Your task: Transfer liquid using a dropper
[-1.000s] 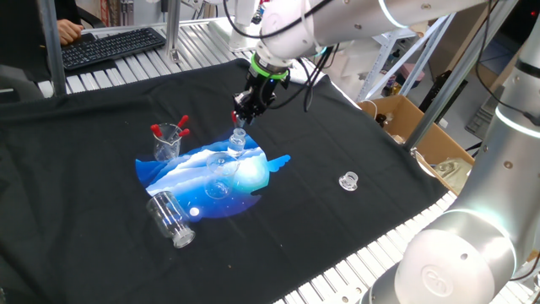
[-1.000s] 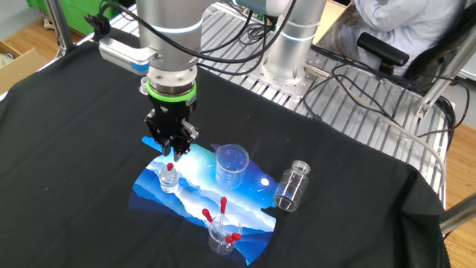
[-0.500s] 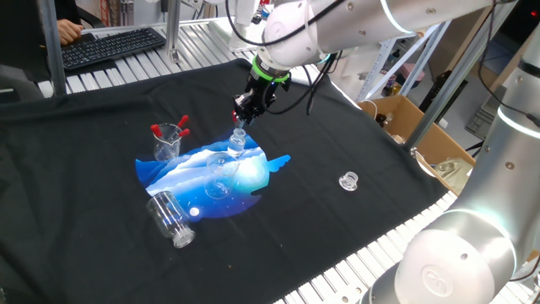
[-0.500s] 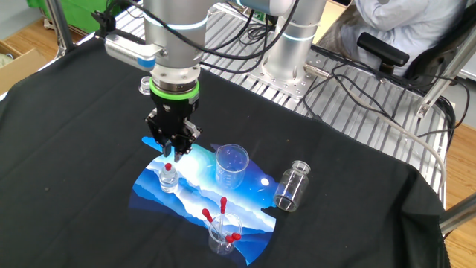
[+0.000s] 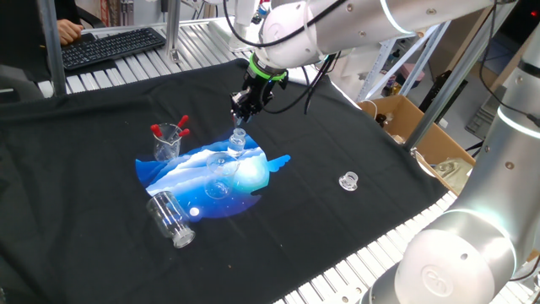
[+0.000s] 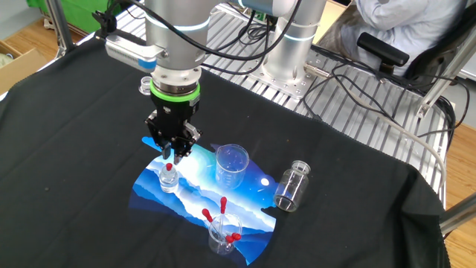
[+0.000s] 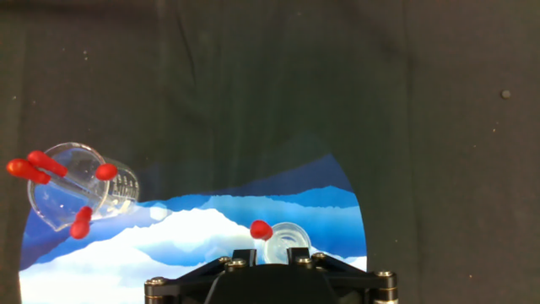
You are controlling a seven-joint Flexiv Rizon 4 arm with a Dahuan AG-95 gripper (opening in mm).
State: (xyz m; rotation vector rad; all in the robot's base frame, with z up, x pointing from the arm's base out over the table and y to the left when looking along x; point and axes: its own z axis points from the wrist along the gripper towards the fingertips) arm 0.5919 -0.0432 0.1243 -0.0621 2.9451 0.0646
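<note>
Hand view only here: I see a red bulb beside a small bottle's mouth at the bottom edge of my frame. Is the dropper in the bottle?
Observer: From the side, the dropper stands upright with its red bulb just above the small bottle. I can't make out its tube or tip.
Operator: Are the fingers on it?
Observer: The fingers point down right at the bulb, set close together. I can't confirm that they are pinching it.
Operator: Is anything close by that I can't see?
Observer: A clear beaker stands upright on the blue mat beside the bottle, apart from it.
</note>
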